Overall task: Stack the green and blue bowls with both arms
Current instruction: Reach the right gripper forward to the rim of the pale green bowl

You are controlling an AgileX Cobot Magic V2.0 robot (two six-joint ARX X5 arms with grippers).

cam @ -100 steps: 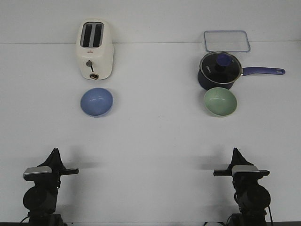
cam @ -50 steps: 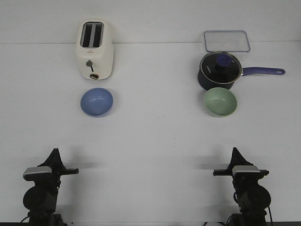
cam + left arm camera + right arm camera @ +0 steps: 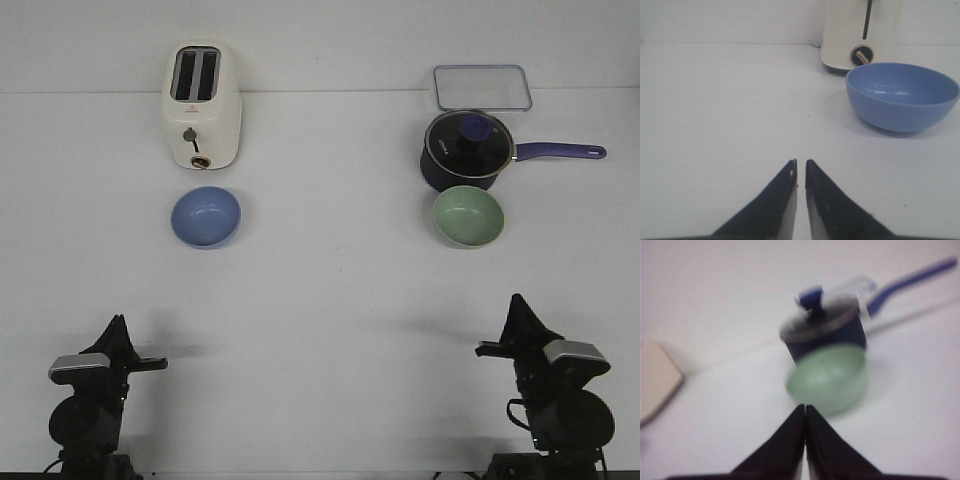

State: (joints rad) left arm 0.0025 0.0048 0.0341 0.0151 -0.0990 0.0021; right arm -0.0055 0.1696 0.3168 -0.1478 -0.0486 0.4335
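The periwinkle blue bowl (image 3: pixel 205 216) sits upright on the white table in front of the toaster; it also shows in the left wrist view (image 3: pixel 902 95). The mint green bowl (image 3: pixel 468 215) sits upright in front of the saucepan; it looks blurred in the right wrist view (image 3: pixel 827 377). My left gripper (image 3: pixel 118 321) rests low at the near left, shut and empty (image 3: pixel 800 161), well short of the blue bowl. My right gripper (image 3: pixel 518 298) is at the near right, shut and empty (image 3: pixel 805 406), pointing toward the green bowl from a distance.
A cream toaster (image 3: pixel 201 105) stands behind the blue bowl. A dark blue lidded saucepan (image 3: pixel 468 150) stands right behind the green bowl, its handle pointing right. A clear rectangular container (image 3: pixel 481 87) lies at the back right.
My right arm has shifted a little to the right and turned, with its fingertips now higher in the front view. The left arm and both bowls have not moved.
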